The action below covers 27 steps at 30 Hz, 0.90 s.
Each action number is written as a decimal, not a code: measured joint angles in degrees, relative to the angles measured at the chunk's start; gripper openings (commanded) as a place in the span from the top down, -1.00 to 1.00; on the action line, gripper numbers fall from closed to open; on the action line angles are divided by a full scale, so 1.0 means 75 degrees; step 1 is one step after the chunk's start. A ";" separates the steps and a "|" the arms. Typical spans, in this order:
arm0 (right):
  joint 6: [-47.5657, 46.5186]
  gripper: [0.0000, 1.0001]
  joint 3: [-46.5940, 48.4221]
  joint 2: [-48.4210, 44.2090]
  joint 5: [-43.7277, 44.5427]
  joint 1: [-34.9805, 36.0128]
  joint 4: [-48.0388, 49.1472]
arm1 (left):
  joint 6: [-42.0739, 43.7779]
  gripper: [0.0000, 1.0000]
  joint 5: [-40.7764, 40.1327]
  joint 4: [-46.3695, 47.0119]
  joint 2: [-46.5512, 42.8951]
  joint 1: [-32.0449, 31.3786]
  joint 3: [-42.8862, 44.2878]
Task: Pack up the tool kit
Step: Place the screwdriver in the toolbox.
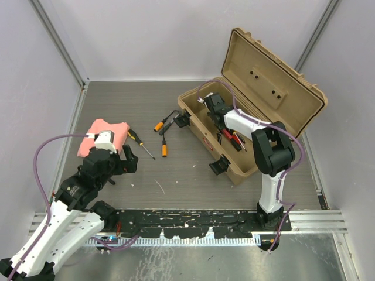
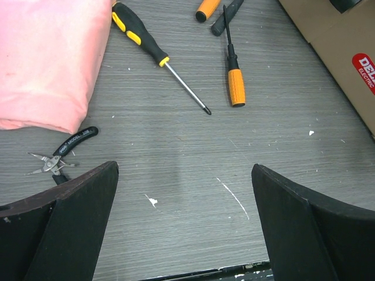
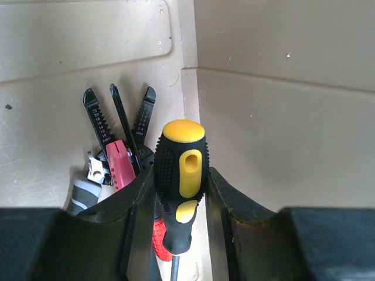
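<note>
The tan tool case (image 1: 266,79) stands open at the right, lid raised. My right gripper (image 1: 215,108) reaches inside it, shut on a black-and-yellow screwdriver (image 3: 181,167) close to the case's inner wall (image 3: 281,117). Black wire-stripper pliers (image 3: 117,132) and a red handle (image 3: 159,241) lie on the case floor beneath. My left gripper (image 2: 184,170) hangs open above bare table. Ahead of it lie a second black-and-yellow screwdriver (image 2: 140,38), an orange-handled screwdriver (image 2: 236,86), another orange handle (image 2: 206,9) and small black-handled pliers (image 2: 61,153).
A pink folded cloth (image 1: 105,136) lies at the left, beside the left arm; the small pliers sit at its near edge. The case's front wall with its red label (image 2: 364,71) is to the right of the loose tools. Grey walls close in the table.
</note>
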 measured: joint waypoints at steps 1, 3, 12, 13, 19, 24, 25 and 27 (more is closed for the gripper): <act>-0.0006 0.51 0.0000 0.0015 -0.0032 -0.0026 0.0000 | 0.0000 -0.96 0.0000 0.0000 0.0000 0.0000 0.0000; -0.0006 0.49 0.0000 0.0017 -0.0096 -0.0064 0.0015 | 0.0000 -0.96 0.0000 0.0000 0.0000 0.0000 0.0000; -0.0003 0.47 0.0000 0.0017 -0.0402 -0.0169 0.0050 | 0.0000 -0.96 0.0003 0.0000 0.0061 0.0000 0.0000; 0.0000 0.46 0.0000 0.0017 -0.0431 -0.0172 0.0050 | 0.0000 -0.96 0.0003 0.0000 0.0070 0.0000 0.0000; 0.0117 0.38 0.0000 0.0017 -0.0562 -0.0207 0.0050 | 0.0000 -0.96 0.0003 -0.0003 0.0087 0.0000 0.0000; 0.0280 0.24 0.0000 0.0017 -0.0691 -0.0274 0.0041 | 0.0000 -0.96 0.0003 -0.0003 0.0149 0.0000 0.0000; 0.0300 0.19 0.0000 0.0017 -0.0714 -0.0286 0.0038 | 0.0000 -0.96 0.0003 -0.0006 0.0169 -0.0003 0.0000; 0.0341 0.17 0.0000 0.0015 -0.0749 -0.0300 0.0023 | 0.0000 -0.96 0.0003 -0.0006 0.0219 0.0000 0.0000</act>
